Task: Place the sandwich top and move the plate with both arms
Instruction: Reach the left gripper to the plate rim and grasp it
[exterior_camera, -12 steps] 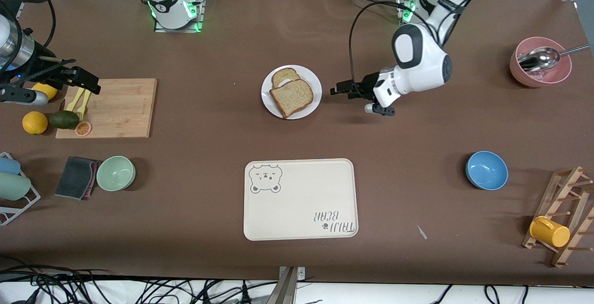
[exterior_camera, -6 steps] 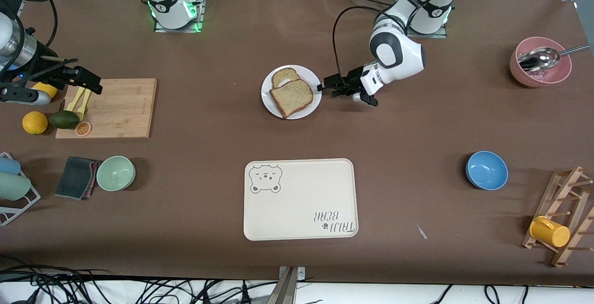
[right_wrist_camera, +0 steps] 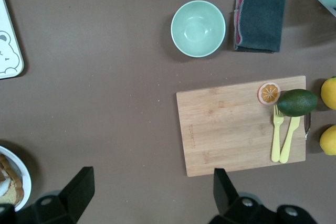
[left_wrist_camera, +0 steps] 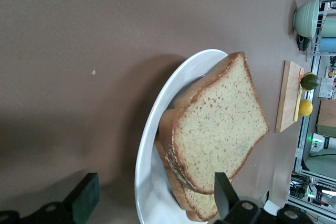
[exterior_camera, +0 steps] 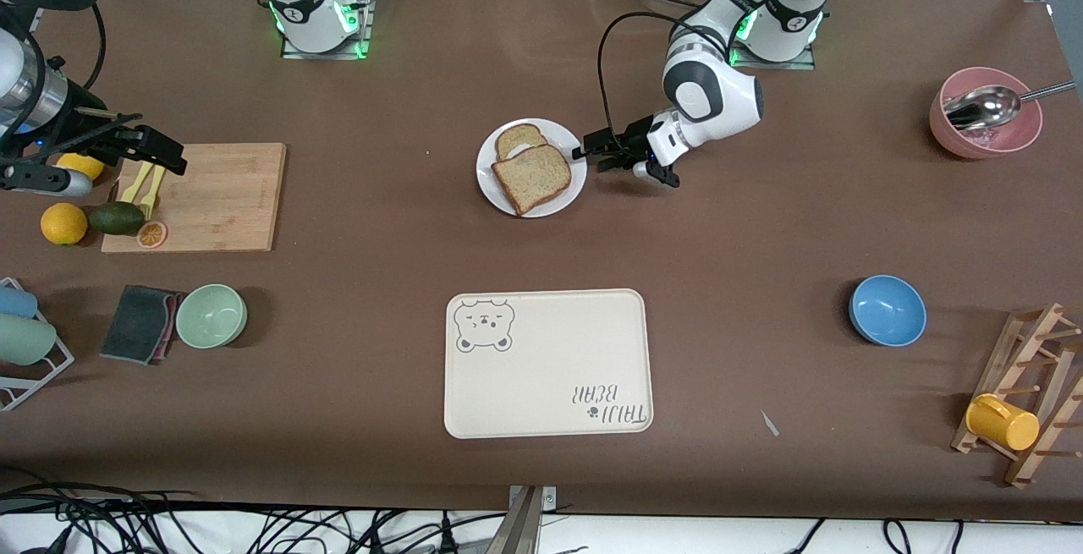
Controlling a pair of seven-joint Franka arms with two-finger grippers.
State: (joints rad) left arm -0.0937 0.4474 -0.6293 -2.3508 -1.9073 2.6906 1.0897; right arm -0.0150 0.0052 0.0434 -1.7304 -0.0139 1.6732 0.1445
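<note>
Sandwich top (exterior_camera: 532, 176) already laid on the lower slice, askew, both on the plate (exterior_camera: 492, 184) at mid-table, nearer the arms' bases than the bear tray (exterior_camera: 548, 385). Step in hand, by judgement: top placed; plate move being set up.

Left gripper (exterior_camera: 591, 155) low at the plate rim on the side toward the left arm's end of the table, fingers apart; in the left wrist view (left_wrist_camera: 152, 203) rim and bread edge lying between the two fingers (left_wrist_camera: 84, 200), not yet pinched.

Right gripper (exterior_camera: 152, 150) waiting over the end of the cutting board (exterior_camera: 211, 196) toward the right arm's end of the table, well apart from the plate, fingers spread and empty (right_wrist_camera: 149, 192).

Next move, by judgement: close on the rim without nipping the bread; bring the right gripper across to the rim facing it; lift level, since the slices sit loose and askew.
</note>
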